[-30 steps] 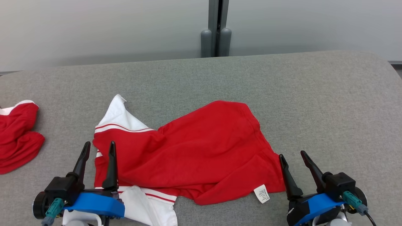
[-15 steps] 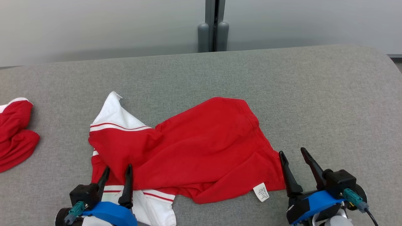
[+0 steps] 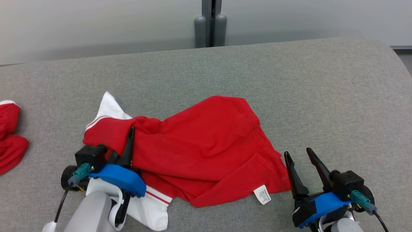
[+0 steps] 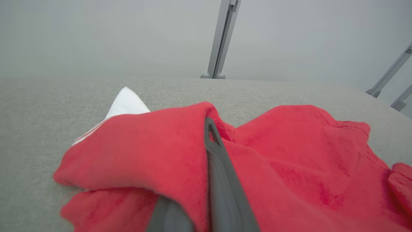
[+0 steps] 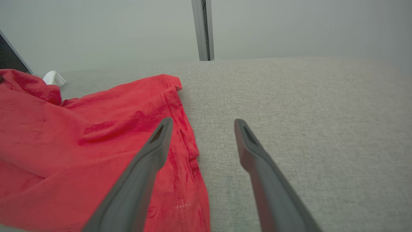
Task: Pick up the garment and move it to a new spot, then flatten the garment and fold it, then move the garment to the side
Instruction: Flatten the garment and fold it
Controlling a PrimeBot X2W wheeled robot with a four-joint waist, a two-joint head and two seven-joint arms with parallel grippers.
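On the grey padded surface (image 3: 322, 96) of the head view, the garment (image 3: 199, 145) lies crumpled a little left of centre, red with a white part (image 3: 107, 106) poking out at its far left corner and more white at the near edge. A white label (image 3: 263, 194) sticks out of its near hem. The left gripper (image 3: 128, 135) is closed on a raised fold of red cloth at the garment's left end; one dark finger shows against the fabric, the other is covered by it. The right gripper (image 3: 297, 153) sits just beside the garment's right corner, fingers spread apart. A second red cloth (image 3: 9, 141) lies well apart at the left edge, and a grey post (image 3: 210, 25) stands behind the surface.

Along the left wrist view, the left gripper (image 4: 207, 125) pinches the garment (image 4: 289, 161), red cloth draped over one finger and bunched against the other. The white part (image 4: 127, 101) lies flat beyond it.

From the right wrist view, the right gripper (image 5: 203, 124) is open: one finger hangs over the garment (image 5: 80, 129) at its hem, the other over bare surface.
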